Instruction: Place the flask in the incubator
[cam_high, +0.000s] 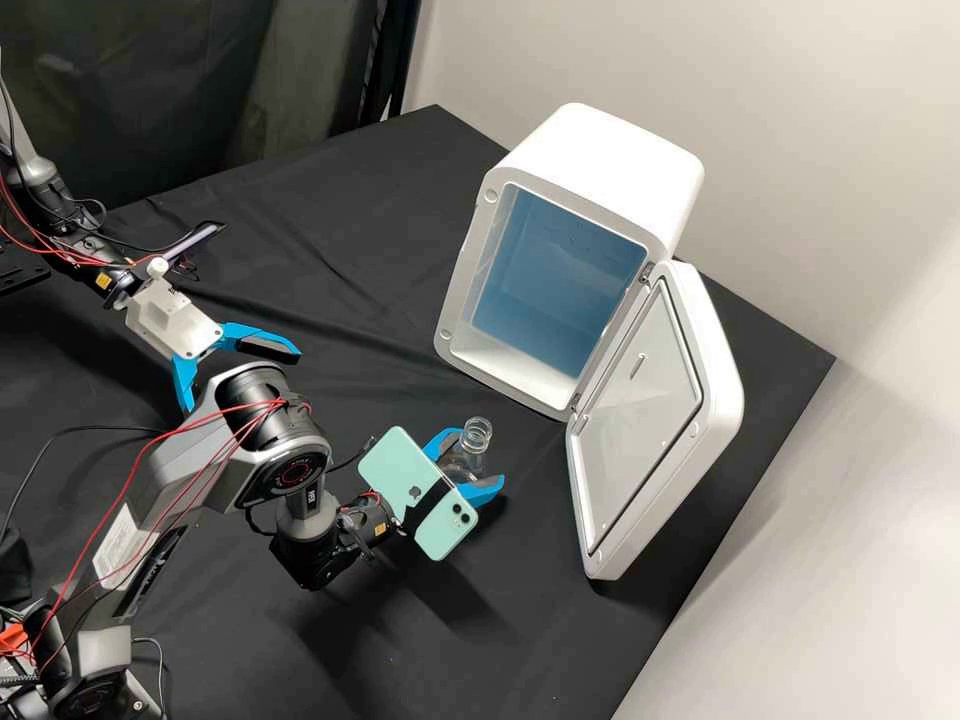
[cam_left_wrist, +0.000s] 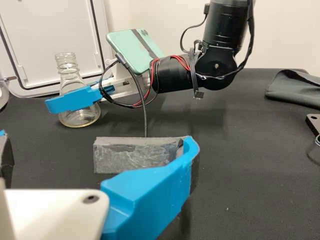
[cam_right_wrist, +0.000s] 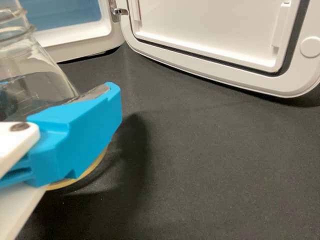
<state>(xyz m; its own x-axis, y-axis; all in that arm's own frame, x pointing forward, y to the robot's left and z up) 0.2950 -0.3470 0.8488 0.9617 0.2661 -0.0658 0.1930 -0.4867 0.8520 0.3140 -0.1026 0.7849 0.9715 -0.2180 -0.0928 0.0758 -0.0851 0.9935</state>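
Note:
A clear glass flask (cam_high: 474, 445) stands upright on the black bench in front of the white incubator (cam_high: 600, 170). The incubator's blue chamber is exposed and its door (cam_high: 650, 420) hangs wide open to the right. My right gripper (cam_high: 465, 466) is shut on the flask low down, one blue finger (cam_right_wrist: 75, 135) pressed against the glass (cam_right_wrist: 30, 75). In the left wrist view the flask (cam_left_wrist: 70, 70) rests on the bench with a right-arm finger (cam_left_wrist: 75, 100) across it. My left gripper (cam_high: 238, 378) hovers open and empty farther left, well away from the flask.
A mint-green phone (cam_high: 415, 490) rides on the right arm's wrist, with red and black cables trailing to the left. A dark cloth (cam_left_wrist: 295, 87) lies on the bench. The bench edge runs just right of the door, and the wall stands behind the incubator.

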